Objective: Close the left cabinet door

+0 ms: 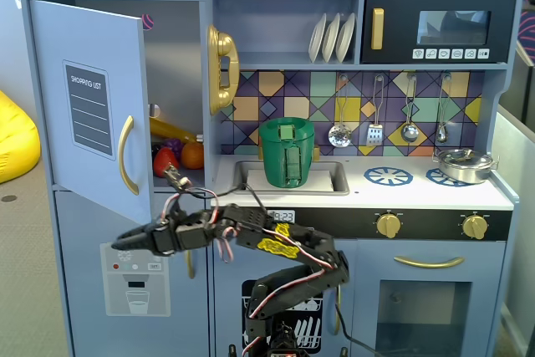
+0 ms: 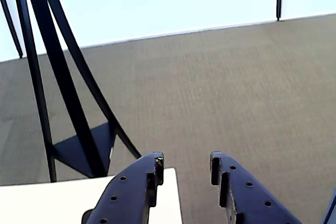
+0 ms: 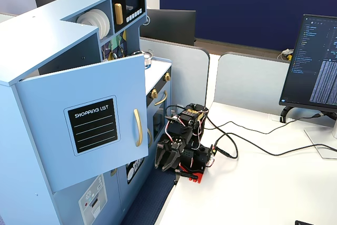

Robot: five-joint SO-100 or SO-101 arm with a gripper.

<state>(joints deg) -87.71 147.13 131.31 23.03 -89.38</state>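
The left cabinet door (image 1: 92, 106) is a light-blue panel with a black SHOPPING LIST board and a curved gold handle (image 1: 125, 156). It stands swung open towards the camera. In the other fixed view the door (image 3: 89, 125) juts out from the cabinet, its handle (image 3: 138, 127) near the free edge. My gripper (image 1: 121, 242) points left, just below the door's lower edge and not touching it. In the other fixed view my gripper (image 3: 162, 165) hangs low, to the right of the door. The wrist view shows my gripper (image 2: 186, 163) open and empty over grey carpet.
Toy fruit (image 1: 177, 156) lies inside the open cabinet. Below is the blue dispenser door (image 1: 134, 277). A green pot (image 1: 287, 152) sits in the sink. The arm's base and cables are on a white table (image 3: 253, 193) beside a monitor (image 3: 316, 61). Black chair legs (image 2: 68, 87) show in the wrist view.
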